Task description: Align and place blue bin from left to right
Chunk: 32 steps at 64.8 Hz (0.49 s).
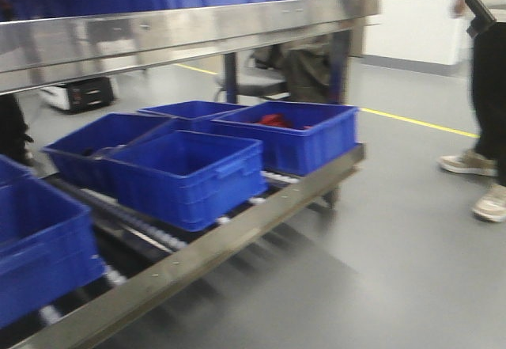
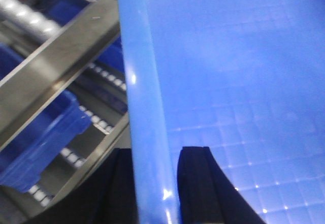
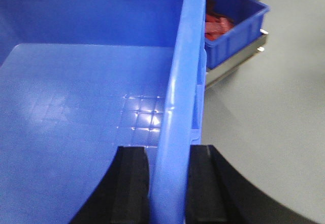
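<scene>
L gripper (image 2: 155, 152) sits over one side wall of the blue bin (image 2: 233, 82). One black finger (image 2: 198, 188) is inside the bin and the other is outside. Both press on the wall, so the gripper is pinching it tight.

R gripper (image 3: 166, 150) does the same on the other side wall: one finger in, one out, snug on the rim. Both grippers point along the walls, and the bin is held between the 2 arms. Its bottom is shiny w/ a pattern of little squares.

In the L wrist view, just past the bin's wall, are a steel rail (image 2: 61, 76) and small rollers (image 2: 101, 125). A dark blue crate (image 2: 40, 142) sits lower down.

In the R wrist view, grey floor (image 3: 274, 132) lies past the wall. Further off is a crate w/ red things (image 3: 233, 36) at the end of the rack.

The front view is blurry. The roller rack (image 1: 237, 234) holds a group of blue crates (image 1: 186, 175), and the crate w/ red things is at the far end. The top shelf (image 1: 190, 28) has more blue crates on it. Far off, a yellow line (image 1: 419, 122) runs on the floor. A person (image 1: 486, 88) stands at the edge of the view.
</scene>
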Tool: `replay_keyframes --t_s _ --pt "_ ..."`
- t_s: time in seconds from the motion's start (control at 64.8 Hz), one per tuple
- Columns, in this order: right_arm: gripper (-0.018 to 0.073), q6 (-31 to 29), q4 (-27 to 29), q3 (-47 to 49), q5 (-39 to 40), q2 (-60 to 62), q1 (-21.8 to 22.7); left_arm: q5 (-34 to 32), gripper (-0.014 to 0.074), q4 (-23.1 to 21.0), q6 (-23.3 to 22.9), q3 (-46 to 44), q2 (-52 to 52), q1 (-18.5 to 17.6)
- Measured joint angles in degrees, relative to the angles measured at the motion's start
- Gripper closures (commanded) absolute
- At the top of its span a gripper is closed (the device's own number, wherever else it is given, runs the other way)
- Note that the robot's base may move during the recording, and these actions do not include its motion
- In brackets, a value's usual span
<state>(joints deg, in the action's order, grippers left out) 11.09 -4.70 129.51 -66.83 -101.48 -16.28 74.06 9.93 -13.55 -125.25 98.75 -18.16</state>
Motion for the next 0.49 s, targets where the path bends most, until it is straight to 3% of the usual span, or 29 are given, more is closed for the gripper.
replay_keyframes --t_s 0.494 --pt "0.0631 0.0 0.0 0.0 0.0 0.0 0.0 0.1 0.0613 0.0 0.0 0.0 0.0 0.0"
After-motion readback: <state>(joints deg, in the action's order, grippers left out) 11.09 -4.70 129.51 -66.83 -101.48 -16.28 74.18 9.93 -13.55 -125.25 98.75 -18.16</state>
